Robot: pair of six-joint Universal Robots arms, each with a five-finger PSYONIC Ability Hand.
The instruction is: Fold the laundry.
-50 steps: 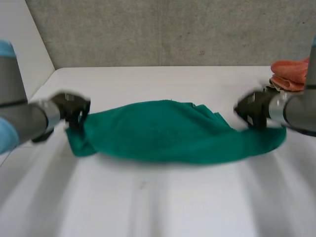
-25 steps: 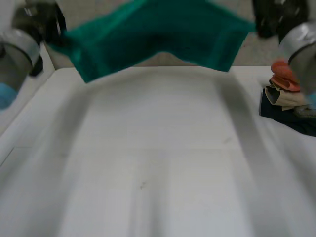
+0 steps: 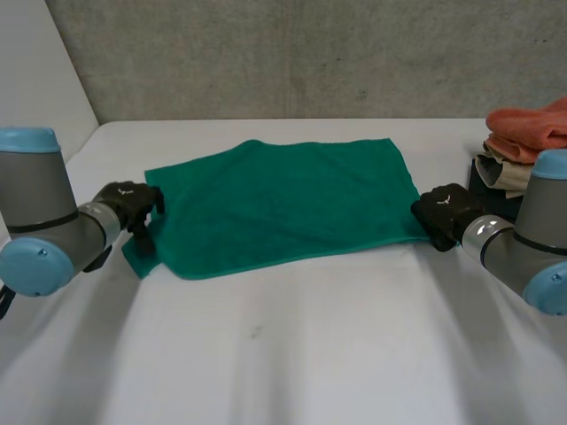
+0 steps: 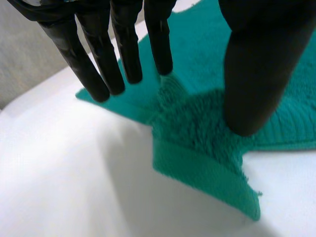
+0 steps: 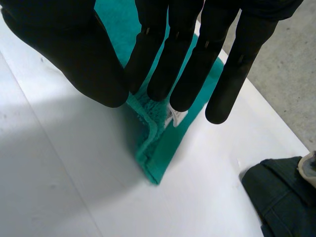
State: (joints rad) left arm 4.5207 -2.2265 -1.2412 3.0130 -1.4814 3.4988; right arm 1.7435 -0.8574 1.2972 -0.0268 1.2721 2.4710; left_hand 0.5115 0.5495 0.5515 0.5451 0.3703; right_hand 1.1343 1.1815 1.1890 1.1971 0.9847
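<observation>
Green terry towel (image 3: 283, 208) lies spread flat across the middle of the white tabletop (image 3: 283, 354). Its 8 o'clock corner is doubled over, and there the left hand (image 3: 131, 205) rests with straight fingers and thumb apart, tips on the cloth. At 4 o'clock the right hand (image 3: 446, 212) pinches the corner between thumb and fingers — a small white label (image 5: 177, 116) shows there, its print unreadable. At the tabletop's 3 o'clock sits a pile: orange cloth (image 3: 530, 128) over beige fabric (image 3: 498, 173) and a dark garment (image 5: 281, 197).
</observation>
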